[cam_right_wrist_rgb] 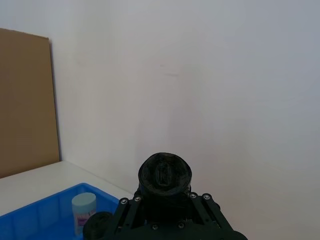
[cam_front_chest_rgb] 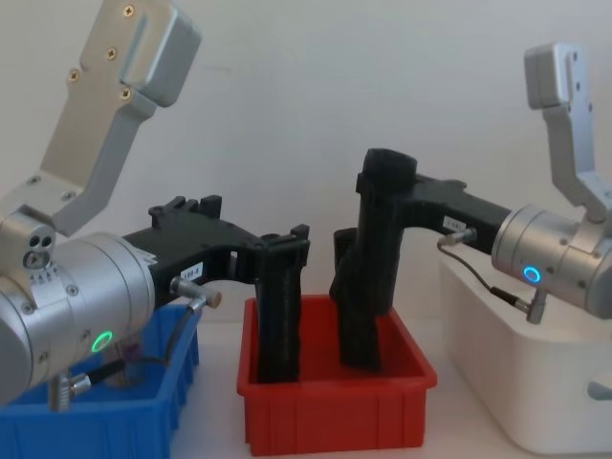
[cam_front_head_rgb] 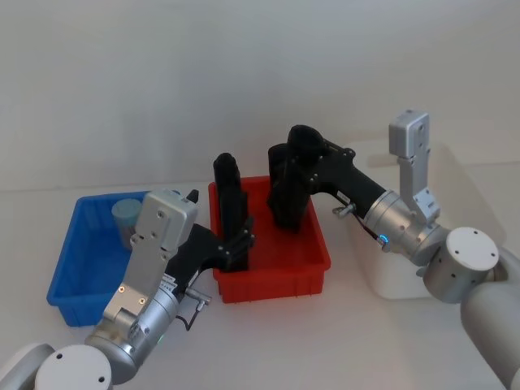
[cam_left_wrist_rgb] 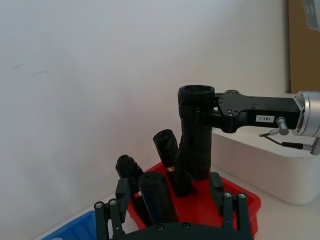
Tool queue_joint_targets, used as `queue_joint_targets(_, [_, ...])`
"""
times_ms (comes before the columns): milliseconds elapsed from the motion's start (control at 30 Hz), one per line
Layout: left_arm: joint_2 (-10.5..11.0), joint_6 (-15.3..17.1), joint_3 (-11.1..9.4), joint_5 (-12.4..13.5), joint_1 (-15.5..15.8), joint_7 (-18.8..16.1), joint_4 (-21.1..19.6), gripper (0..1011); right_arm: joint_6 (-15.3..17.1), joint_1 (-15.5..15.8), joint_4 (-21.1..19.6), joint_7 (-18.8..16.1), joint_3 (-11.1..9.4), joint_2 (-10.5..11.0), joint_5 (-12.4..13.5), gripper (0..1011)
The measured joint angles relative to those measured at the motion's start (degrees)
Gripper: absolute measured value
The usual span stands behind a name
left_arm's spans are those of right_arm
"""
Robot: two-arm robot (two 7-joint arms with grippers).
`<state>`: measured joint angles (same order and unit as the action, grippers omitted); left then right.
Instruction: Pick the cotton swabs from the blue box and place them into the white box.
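Head view: both grippers hang over the red bin (cam_front_head_rgb: 313,264), the left gripper (cam_front_head_rgb: 231,213) at its near left, the right gripper (cam_front_head_rgb: 291,183) toward its back, and the left one is open while the right one holds a black object. One cotton swab jar (cam_front_head_rgb: 127,221) stands upright in the blue box (cam_front_head_rgb: 75,284), in its far part. The white box (cam_front_head_rgb: 406,276) sits just right of the red bin.

Blue box (cam_front_head_rgb: 81,268) at left on table (cam_front_head_rgb: 341,341), red bin (cam_front_head_rgb: 272,272) in middle, white box (cam_front_head_rgb: 455,175) at right. 1 cotton swabs jar (cam_front_head_rgb: 126,219) in blue box, toward back. Left gripper (cam_front_head_rgb: 236,219) over red bin's left half; right gripper (cam_front_head_rgb: 291,183) over its back right.
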<state>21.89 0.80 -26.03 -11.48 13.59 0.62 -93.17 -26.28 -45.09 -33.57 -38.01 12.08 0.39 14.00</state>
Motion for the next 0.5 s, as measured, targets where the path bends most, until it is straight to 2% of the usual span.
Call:
queue_joint_targets(33, [0.0,0.0,0.0,0.0,0.0,0.0,0.0,1004,1.2,1.5,-3.2,0.6,0.0,0.3,0.3,340])
queue_joint_targets(233, [0.0,0.0,0.0,0.0,0.0,0.0,0.0,1004,5.2,6.1,-13.3,3.4,-0.3,1.4,0.9,340])
queue_joint_targets(500, [0.0,0.0,0.0,0.0,0.0,0.0,0.0,1004,10.3,10.8,-23.2,8.8,-0.6,2.5,0.7,340])
